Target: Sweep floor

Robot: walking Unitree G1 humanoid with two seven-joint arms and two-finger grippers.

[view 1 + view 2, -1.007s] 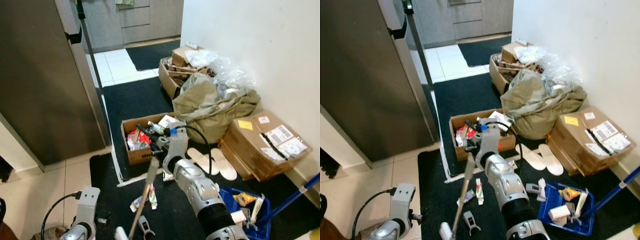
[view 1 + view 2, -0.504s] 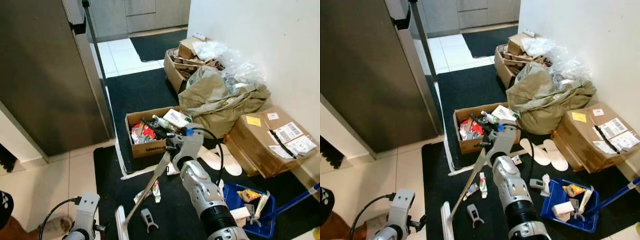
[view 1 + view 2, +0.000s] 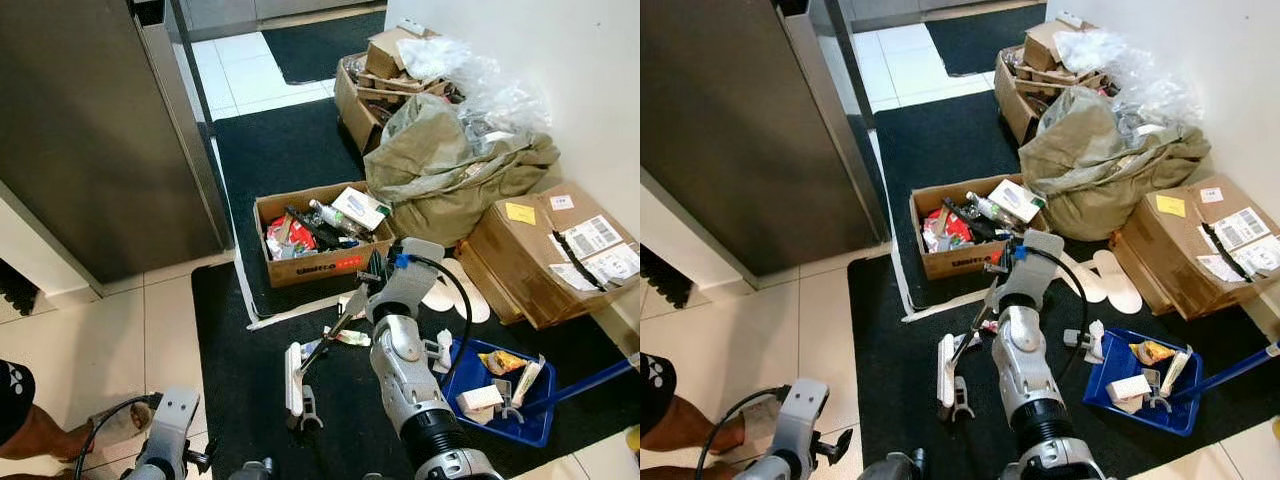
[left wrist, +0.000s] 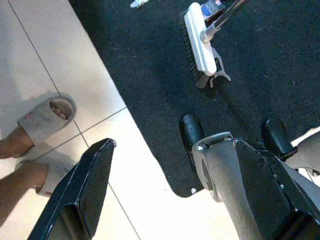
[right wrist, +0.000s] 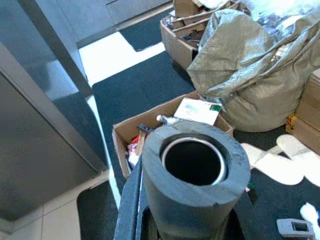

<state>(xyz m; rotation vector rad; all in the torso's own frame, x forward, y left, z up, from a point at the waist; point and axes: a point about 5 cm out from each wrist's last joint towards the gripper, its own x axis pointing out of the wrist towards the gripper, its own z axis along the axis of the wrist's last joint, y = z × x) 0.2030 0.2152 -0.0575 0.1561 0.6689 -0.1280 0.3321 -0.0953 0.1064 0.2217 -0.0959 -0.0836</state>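
Observation:
My right gripper (image 3: pixel 373 292) is shut on the broom's grey handle (image 3: pixel 345 320), reaching forward over the black mat (image 3: pixel 250 400). The handle slants down to the white broom head (image 3: pixel 293 366), which rests on the mat beside a small grey clip (image 3: pixel 305 420) and a flattened tube (image 3: pixel 346 338). The right wrist view looks down the handle's hollow foam end (image 5: pixel 192 190). A blue dustpan (image 3: pixel 452 375) holding litter lies to the right. My left gripper (image 4: pixel 170 200) hangs low and open above the mat's edge, and the broom head (image 4: pixel 199 42) shows beyond it.
A person's slippered foot (image 4: pixel 47 116) stands on the tiles at my left. An open cardboard box (image 3: pixel 318 262) of rubbish, a stuffed sack (image 3: pixel 450 170), a taped carton (image 3: pixel 555 255) and white slippers (image 3: pixel 452 290) crowd the wall side. A dark cabinet (image 3: pixel 90 130) stands left.
The camera has tilted and shifted. The broom head has swung forward across the mat towards the tube and clip. A person's leg has come into view at the left.

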